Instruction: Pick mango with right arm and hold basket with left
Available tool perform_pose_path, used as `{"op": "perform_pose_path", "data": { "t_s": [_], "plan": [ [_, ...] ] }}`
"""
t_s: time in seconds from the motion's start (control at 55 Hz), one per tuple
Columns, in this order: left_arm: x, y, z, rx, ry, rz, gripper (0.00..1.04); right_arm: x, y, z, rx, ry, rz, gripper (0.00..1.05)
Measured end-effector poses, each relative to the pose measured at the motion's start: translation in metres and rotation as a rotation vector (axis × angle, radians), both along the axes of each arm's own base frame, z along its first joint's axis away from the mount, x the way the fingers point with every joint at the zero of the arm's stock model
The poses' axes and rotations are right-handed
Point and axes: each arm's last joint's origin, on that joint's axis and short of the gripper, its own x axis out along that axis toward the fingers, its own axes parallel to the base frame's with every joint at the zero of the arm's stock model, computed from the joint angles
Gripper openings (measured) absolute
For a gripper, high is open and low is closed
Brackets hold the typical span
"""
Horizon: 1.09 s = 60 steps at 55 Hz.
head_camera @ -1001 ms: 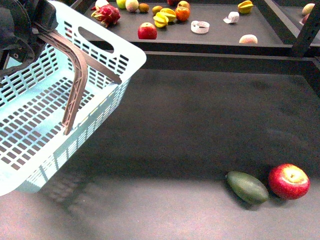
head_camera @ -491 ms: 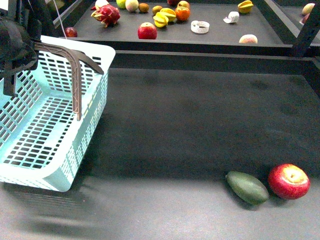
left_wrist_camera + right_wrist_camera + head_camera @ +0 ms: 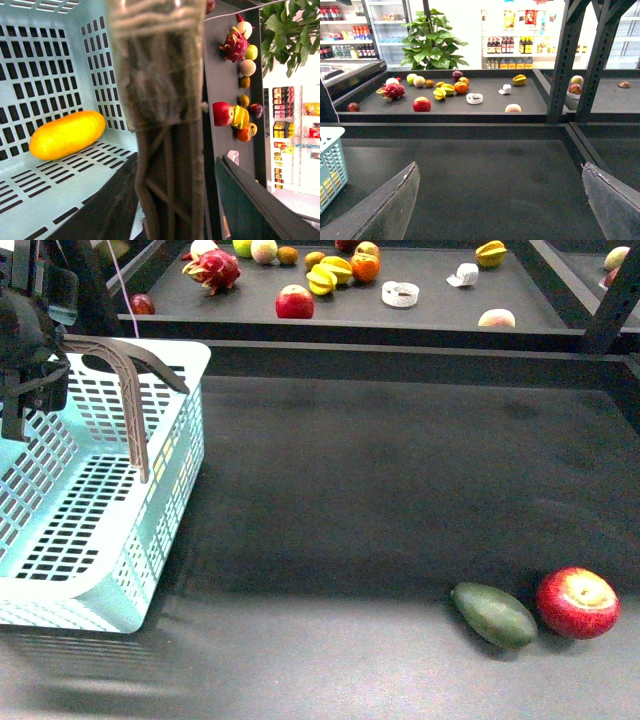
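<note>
The pale turquoise basket [image 3: 172, 472] stands at the table's left side, its grey-brown handle [image 3: 128, 400] raised. My left gripper [image 3: 30, 345] is shut on that handle, which fills the middle of the left wrist view as a ribbed handle [image 3: 165, 150]. The yellow-orange mango [image 3: 67, 134] lies on the basket floor [image 3: 45, 190], seen clearly only in the left wrist view. My right gripper [image 3: 500, 210] is open over bare dark table with nothing between its fingers [image 3: 385, 210]. It is outside the front view. A corner of the basket [image 3: 332, 160] shows in the right wrist view.
A dark green oval fruit [image 3: 494, 614] and a red apple [image 3: 577, 602] lie side by side at the front right of the table. The raised back shelf [image 3: 430, 320] holds several fruits, among them a dragon fruit [image 3: 213, 268]. A metal post [image 3: 610, 300] stands at the right.
The basket has swung left and down from a tilted, raised pose to level at the table's left side, with my left gripper still on its handle. The green fruit and apple have not moved.
</note>
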Motion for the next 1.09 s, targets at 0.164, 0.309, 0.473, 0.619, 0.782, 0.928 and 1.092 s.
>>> {"op": "perform_pose_path", "data": {
  "t_s": [0.164, 0.309, 0.473, 0.619, 0.782, 0.928, 1.092],
  "plan": [
    [-0.019, 0.001, 0.013, 0.145, 0.002, -0.058, 0.83, 0.0, 0.0, 0.0, 0.0, 0.0, 0.0, 0.97],
    [-0.047, 0.006, 0.028, 0.223, -0.037, -0.134, 0.99, 0.0, 0.0, 0.0, 0.0, 0.0, 0.0, 0.97],
    [-0.092, 0.024, 0.034, 0.267, -0.041, -0.179, 0.99, 0.0, 0.0, 0.0, 0.0, 0.0, 0.0, 0.97],
    [-0.129, 0.04, 0.051, 0.315, -0.081, -0.182, 0.99, 0.0, 0.0, 0.0, 0.0, 0.0, 0.0, 0.97],
    [-0.163, 0.058, 0.067, 0.355, -0.094, -0.162, 0.99, 0.0, 0.0, 0.0, 0.0, 0.0, 0.0, 0.97],
    [-0.171, 0.063, 0.071, 0.389, -0.087, -0.151, 0.99, 0.0, 0.0, 0.0, 0.0, 0.0, 0.0, 0.97],
    [-0.172, 0.063, 0.071, 0.392, -0.085, -0.157, 0.99, 0.0, 0.0, 0.0, 0.0, 0.0, 0.0, 0.97]
  ]
}}
